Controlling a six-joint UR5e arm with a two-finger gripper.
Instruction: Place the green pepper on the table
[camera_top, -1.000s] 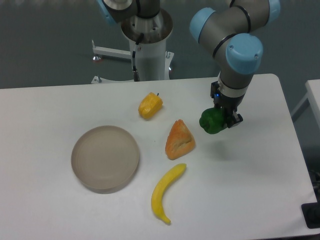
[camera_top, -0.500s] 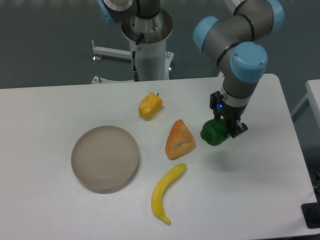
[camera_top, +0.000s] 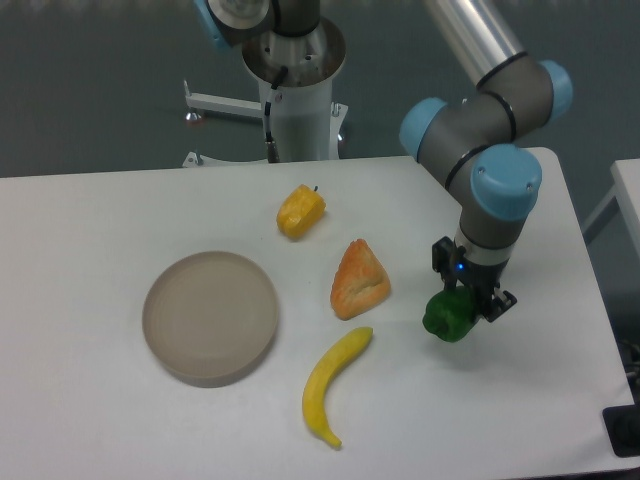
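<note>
Green pepper (camera_top: 449, 316) partly behind end effector (camera_top: 468, 306)

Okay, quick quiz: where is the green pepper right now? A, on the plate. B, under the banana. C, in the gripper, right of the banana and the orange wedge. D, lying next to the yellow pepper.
C: the green pepper sits in the gripper, right of the banana and the orange wedge; the plate holds nothing and the yellow pepper lies far off.
</note>
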